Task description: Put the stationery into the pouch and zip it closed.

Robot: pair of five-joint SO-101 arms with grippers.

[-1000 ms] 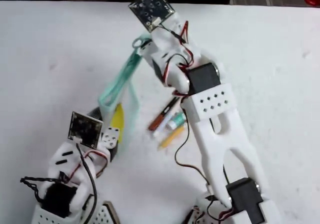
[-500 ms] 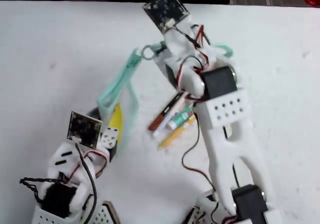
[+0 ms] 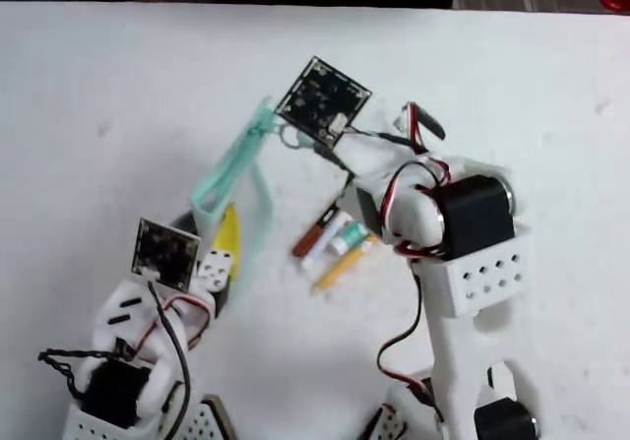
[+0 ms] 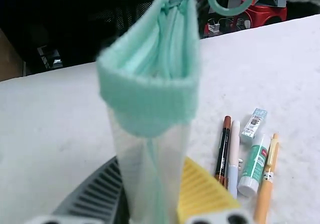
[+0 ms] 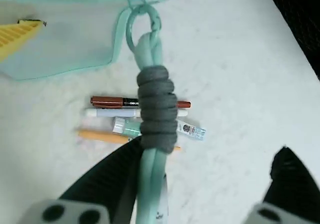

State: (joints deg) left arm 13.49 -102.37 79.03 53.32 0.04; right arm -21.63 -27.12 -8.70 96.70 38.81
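The mint green pouch (image 3: 232,169) (image 4: 150,103) stands on edge, its near end pinched by my left gripper (image 3: 224,243) (image 4: 150,199), which is shut on it between a grey and a yellow finger (image 4: 202,194). A zip ring (image 5: 142,18) at the pouch's far end carries a mint cord with a grey wrap (image 5: 156,108). That cord runs along one black finger (image 5: 112,176) of my right gripper (image 5: 210,151), whose jaws stand wide open. A brown pen (image 3: 320,228) (image 4: 223,146), white pen (image 4: 233,154), glue stick (image 3: 346,238) (image 4: 254,164) and orange pencil (image 3: 340,268) (image 4: 267,181) lie on the table beside the pouch.
The white table (image 3: 118,86) has free room at the far left and far right. The right arm's body (image 3: 472,253) rises just right of the stationery. A dark edge runs along the table's far side.
The right arm has drawn back toward the near side with the cord, and the zip ring has swung a little nearer but is still at the pouch's far end. The left arm has kept still.
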